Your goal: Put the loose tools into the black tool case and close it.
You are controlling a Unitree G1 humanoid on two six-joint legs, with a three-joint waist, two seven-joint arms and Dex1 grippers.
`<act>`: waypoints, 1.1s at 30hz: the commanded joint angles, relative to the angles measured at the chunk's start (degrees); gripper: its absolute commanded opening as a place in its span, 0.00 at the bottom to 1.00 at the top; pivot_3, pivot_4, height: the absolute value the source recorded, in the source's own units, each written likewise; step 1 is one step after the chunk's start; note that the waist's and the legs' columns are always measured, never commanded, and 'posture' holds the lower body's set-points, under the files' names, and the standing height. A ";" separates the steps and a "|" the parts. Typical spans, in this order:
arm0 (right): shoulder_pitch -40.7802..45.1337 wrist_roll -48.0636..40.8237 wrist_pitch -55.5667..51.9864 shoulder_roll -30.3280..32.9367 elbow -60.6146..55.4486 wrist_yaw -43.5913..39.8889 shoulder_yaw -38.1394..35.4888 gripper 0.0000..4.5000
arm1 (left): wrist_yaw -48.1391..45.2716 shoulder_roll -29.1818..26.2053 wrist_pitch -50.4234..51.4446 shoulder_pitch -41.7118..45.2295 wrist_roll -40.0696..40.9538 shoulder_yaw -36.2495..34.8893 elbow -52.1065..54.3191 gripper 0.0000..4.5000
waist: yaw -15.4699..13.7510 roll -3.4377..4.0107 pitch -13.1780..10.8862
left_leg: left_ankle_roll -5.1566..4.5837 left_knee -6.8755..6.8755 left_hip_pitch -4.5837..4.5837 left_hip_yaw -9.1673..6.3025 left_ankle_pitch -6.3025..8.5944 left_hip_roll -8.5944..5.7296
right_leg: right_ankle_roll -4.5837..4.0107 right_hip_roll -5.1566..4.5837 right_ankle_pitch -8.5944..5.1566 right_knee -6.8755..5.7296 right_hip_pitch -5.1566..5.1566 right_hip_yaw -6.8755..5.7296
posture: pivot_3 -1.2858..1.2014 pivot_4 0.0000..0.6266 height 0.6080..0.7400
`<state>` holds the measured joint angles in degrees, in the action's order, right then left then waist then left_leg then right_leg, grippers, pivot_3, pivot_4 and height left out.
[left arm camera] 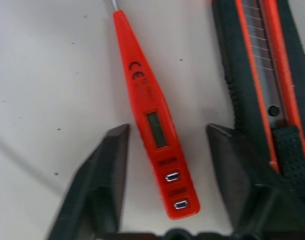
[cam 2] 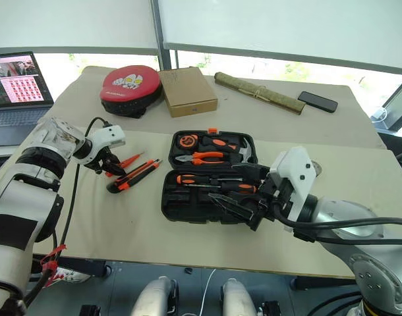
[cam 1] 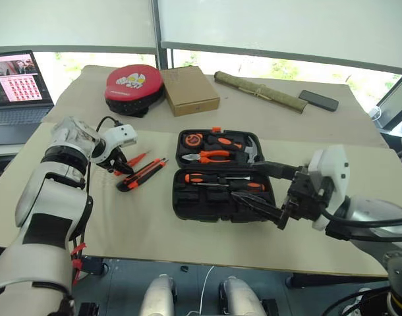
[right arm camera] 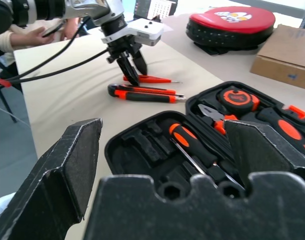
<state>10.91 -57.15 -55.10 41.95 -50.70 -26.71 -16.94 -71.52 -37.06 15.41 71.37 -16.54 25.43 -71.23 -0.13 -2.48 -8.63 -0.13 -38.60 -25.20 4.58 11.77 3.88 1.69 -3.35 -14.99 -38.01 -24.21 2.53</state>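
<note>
The black tool case (cam 1: pixel 185 209) lies open in the middle of the table. Two orange-and-black screwdrivers (cam 1: pixel 222 179) rest in its near half; pliers, a hammer and a tape measure fill the lid. To its left lie the loose tools: a slim red tester screwdriver (left arm camera: pixel 155 125) and a flat utility knife (cam 1: pixel 143 174). My left gripper (cam 1: pixel 122 163) points down over the red screwdriver, its fingers (left arm camera: pixel 112 150) astride the handle with a gap on each side. My right gripper (cam 1: pixel 250 183) hovers open over the case's near right part, holding nothing.
A red-and-black round pad (cam 1: pixel 132 87), a cardboard box (cam 1: pixel 190 90), a rolled mat (cam 1: pixel 259 91) and a phone (cam 1: pixel 318 100) lie along the far side. A laptop (cam 1: pixel 16 85) stands at the far left. A person's hand (right arm camera: pixel 35 35) rests beyond the table's left end.
</note>
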 commanded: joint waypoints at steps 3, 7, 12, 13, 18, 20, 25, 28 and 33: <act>-1.65 -3.18 1.90 3.10 -1.82 0.36 -3.52 1.00 | 2.32 -2.42 -0.46 1.03 -1.00 -2.77 -1.39 0.09 | 0.13 -0.01 0.00 | -0.01 -0.04 0.00 -0.04 -0.01 0.00 | -0.01 0.01 0.00 -0.02 0.01 0.00 | 0.52 0.24 1.00; -7.39 -4.85 2.03 7.08 -4.19 -2.57 -5.85 1.00 | -0.24 -4.54 -5.05 4.73 0.78 -5.55 1.07 0.09 | 0.40 -0.10 -0.06 | -0.01 -0.06 -0.14 -0.08 -0.01 0.00 | 0.00 0.01 0.00 0.01 -0.06 -0.01 | 0.52 0.24 1.00; -15.26 -5.19 2.15 10.11 -4.32 -4.06 -9.16 1.00 | -13.87 -3.15 -13.15 2.95 6.11 -7.49 14.97 0.09 | -0.70 -0.32 -0.15 | -0.01 -0.13 -0.35 -0.22 -0.01 -0.07 | 0.04 -0.07 0.02 0.19 -0.03 -0.20 | 0.52 0.24 1.00; -16.16 -5.73 1.84 10.49 -4.02 -3.88 -9.36 1.00 | -15.21 -2.37 -12.52 1.29 7.10 -7.49 18.98 0.09 | -0.81 -0.32 -0.15 | -0.01 -0.15 -0.34 -0.22 -0.01 -0.11 | 0.07 -0.12 0.03 0.21 0.01 -0.19 | 0.52 0.24 1.00; -18.61 -4.08 2.64 11.73 -3.96 -3.65 -8.57 1.00 | -18.54 1.45 -2.42 -7.41 11.06 -6.42 40.88 0.09 | -0.47 -0.28 -0.14 | -0.02 -0.23 -0.31 -0.26 -0.01 -0.09 | 0.12 -0.08 0.06 0.22 0.09 -0.11 | 0.52 0.24 1.00; -18.81 -3.85 2.97 11.63 -4.00 -3.21 -7.97 1.00 | -19.90 2.01 0.29 -10.78 12.26 -5.36 48.13 0.09 | 0.25 -0.28 -0.14 | -0.02 -0.22 -0.32 -0.28 -0.01 -0.07 | 0.12 -0.02 0.06 0.17 0.03 -0.07 | 0.52 0.24 1.00; -20.35 -3.39 4.01 10.16 -6.30 -1.22 -5.86 1.00 | -15.75 3.84 9.30 -15.55 9.33 -1.67 57.93 0.09 | 0.84 -0.25 -0.13 | -0.02 -0.19 -0.26 -0.45 -0.01 -0.07 | 0.10 0.06 0.03 0.06 0.05 -0.05 | 0.52 0.24 1.00; -21.00 -2.81 4.84 9.44 -6.86 -0.15 -4.92 1.00 | -14.50 4.84 13.37 -16.25 8.55 0.58 60.03 0.09 | 0.80 -0.25 -0.13 | -0.02 -0.26 -0.25 -0.49 -0.02 -0.13 | 0.12 0.05 0.02 0.04 0.08 -0.05 | 0.52 0.24 1.00; -20.66 -2.54 5.76 9.34 -6.16 0.77 -5.02 1.00 | -12.85 6.40 15.40 -15.28 7.47 3.48 59.51 0.09 | 0.68 -0.25 -0.13 | -0.02 -0.30 -0.25 -0.53 -0.02 -0.15 | 0.13 0.04 0.02 0.04 0.11 -0.06 | 0.52 0.24 1.00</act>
<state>-10.14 -59.62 -51.19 51.40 -55.91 -26.68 -21.05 -84.95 -30.96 30.14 54.45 -8.25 28.17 -12.75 0.55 -2.73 -8.76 -0.15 -38.91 -25.45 4.04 11.76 3.73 1.82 -3.31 -14.97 -37.98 -24.10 2.48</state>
